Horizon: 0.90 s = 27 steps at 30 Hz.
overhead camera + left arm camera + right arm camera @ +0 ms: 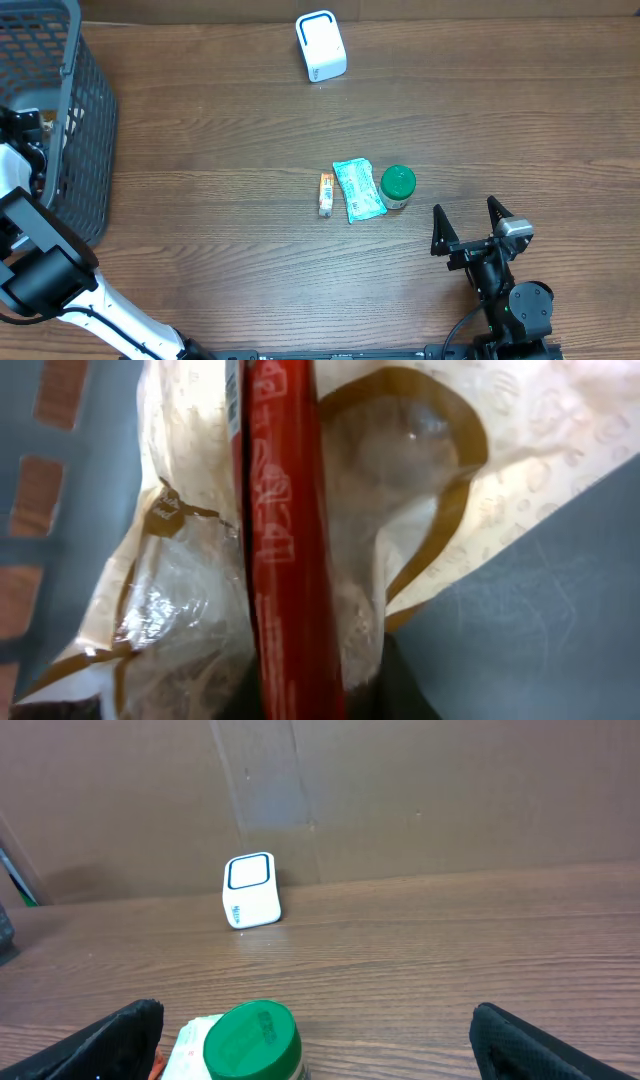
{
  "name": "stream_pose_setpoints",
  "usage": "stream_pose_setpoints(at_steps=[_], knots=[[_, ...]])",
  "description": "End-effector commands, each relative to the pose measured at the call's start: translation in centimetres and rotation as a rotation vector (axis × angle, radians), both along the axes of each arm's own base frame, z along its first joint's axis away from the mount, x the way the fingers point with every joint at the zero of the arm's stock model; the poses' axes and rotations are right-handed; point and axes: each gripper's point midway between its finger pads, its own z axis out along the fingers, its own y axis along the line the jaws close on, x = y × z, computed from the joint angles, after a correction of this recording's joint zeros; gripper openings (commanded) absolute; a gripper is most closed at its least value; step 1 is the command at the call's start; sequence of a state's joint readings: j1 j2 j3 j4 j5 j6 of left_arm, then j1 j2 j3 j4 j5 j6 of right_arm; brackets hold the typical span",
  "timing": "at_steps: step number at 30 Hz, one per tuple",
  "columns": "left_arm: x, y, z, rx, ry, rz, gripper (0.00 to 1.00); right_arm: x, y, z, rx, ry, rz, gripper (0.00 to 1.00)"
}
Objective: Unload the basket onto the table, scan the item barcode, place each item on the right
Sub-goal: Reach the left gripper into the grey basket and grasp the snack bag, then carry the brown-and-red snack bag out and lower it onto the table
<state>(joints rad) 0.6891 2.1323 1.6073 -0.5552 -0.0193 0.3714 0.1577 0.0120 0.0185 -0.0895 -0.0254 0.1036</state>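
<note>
In the left wrist view a narrow red packet runs upright through the frame, lying on a clear and cream bag. My left gripper is shut on the red packet's lower end, with the dark fingers just showing on either side. From overhead the left gripper reaches down inside the grey basket. The white scanner with a blue outline stands at the table's far edge, also in the right wrist view as the scanner. My right gripper stands open near the front, empty.
In the middle of the table lie a small orange packet, a teal packet and a green-lidded jar. The jar sits just ahead of the right gripper's left finger.
</note>
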Motion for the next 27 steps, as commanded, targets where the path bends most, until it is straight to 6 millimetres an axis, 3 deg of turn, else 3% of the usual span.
stream_pose_setpoints(at_steps=[1, 6, 10, 13, 15, 18, 20, 22, 27], knots=[[0.9, 1.2, 4.8, -0.002, -0.116, 0.146, 0.04, 0.0, -0.1, -0.2, -0.006, -0.006, -0.007, 1.00], [1.1, 1.3, 15.3, 0.058, -0.310, 0.225, 0.04, 0.0, -0.1, -0.2, -0.006, -0.006, -0.007, 1.00], [-0.3, 0.0, 23.9, 0.081, -0.509, 0.312, 0.04, 0.0, -0.1, -0.2, -0.006, -0.006, -0.007, 1.00], [-2.0, -2.5, 30.2, 0.054, -0.681, 0.382, 0.04, 0.0, -0.1, -0.2, -0.006, -0.006, -0.007, 1.00], [-3.0, -4.4, 33.2, 0.022, -0.768, 0.392, 0.04, 0.0, -0.1, -0.2, -0.006, -0.006, -0.007, 1.00], [-4.6, -8.9, 37.4, -0.043, -0.867, 0.343, 0.04, 0.0, -0.1, -0.2, -0.006, -0.006, -0.007, 1.00], [-5.6, -12.3, 38.9, -0.077, -0.885, 0.278, 0.04, 0.0, -0.1, -0.2, -0.006, -0.006, -0.007, 1.00], [-6.6, -16.0, 39.2, -0.140, -0.863, 0.218, 0.04, 0.0, -0.1, -0.2, -0.006, -0.006, -0.007, 1.00], [-8.8, -24.5, 35.6, -0.285, -0.656, 0.084, 0.04, 0.0, -0.1, -0.2, -0.006, -0.006, -0.007, 1.00]])
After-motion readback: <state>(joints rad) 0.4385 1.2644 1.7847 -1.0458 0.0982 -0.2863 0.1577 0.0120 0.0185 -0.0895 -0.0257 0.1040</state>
